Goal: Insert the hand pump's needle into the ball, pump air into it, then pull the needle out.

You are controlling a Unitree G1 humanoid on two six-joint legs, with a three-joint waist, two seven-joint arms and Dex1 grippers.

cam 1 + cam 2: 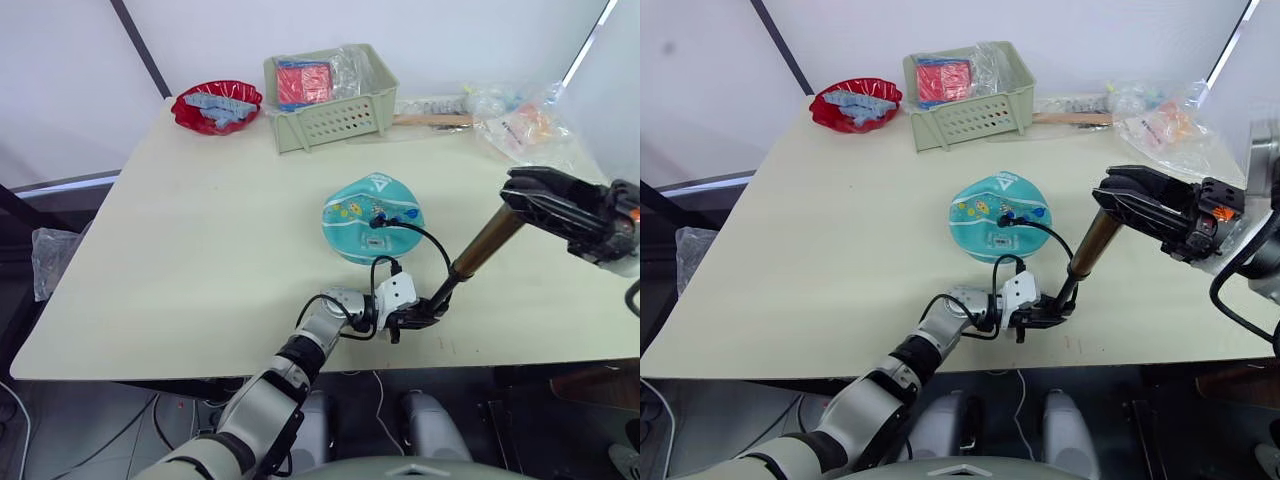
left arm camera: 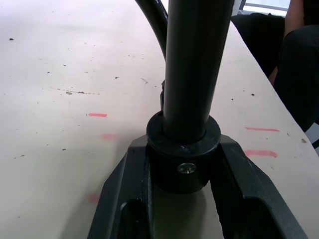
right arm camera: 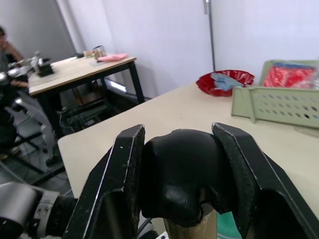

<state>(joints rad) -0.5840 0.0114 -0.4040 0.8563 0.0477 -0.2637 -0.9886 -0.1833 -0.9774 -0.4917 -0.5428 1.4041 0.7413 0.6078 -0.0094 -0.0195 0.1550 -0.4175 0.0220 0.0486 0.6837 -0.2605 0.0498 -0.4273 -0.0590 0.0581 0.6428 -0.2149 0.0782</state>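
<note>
- The ball [image 1: 373,217] sits near the middle of the table [image 1: 180,240]. It is teal with little cartoon prints and looks a bit flat and saggy.
- The hand pump [image 1: 482,246] stands on the table, near and to the right of the ball. It leans: its bottom is near the front edge and its top tips up and to the right.
- The left gripper [image 1: 418,318] is closed around the black bottom end of the pump and holds it down on the table. In the left wrist view the two fingers [image 2: 124,199] hug the black collar on both sides.
- The right gripper [image 1: 530,195] is closed on the black handle at the top of the pump. In the right wrist view the round black knob sits tight between its fingers [image 3: 122,174].
- A thin black hose [image 1: 425,240] curls from the bottom of the pump up to the top of the ball. Its end with the needle [image 1: 378,222] rests right at the ball, so I think the needle is already in, but it is too small to be sure.
- The thing that matters most now is the pump's long line. It runs from the left gripper up to the right gripper.
- I think the pumping part comes next. The right gripper should push and pull along that slanted line, and the left gripper should keep the bottom from sliding.
- Far back on the table are a green basket [image 1: 330,100] and a red bowl [image 1: 215,105], well away from the work.
</note>
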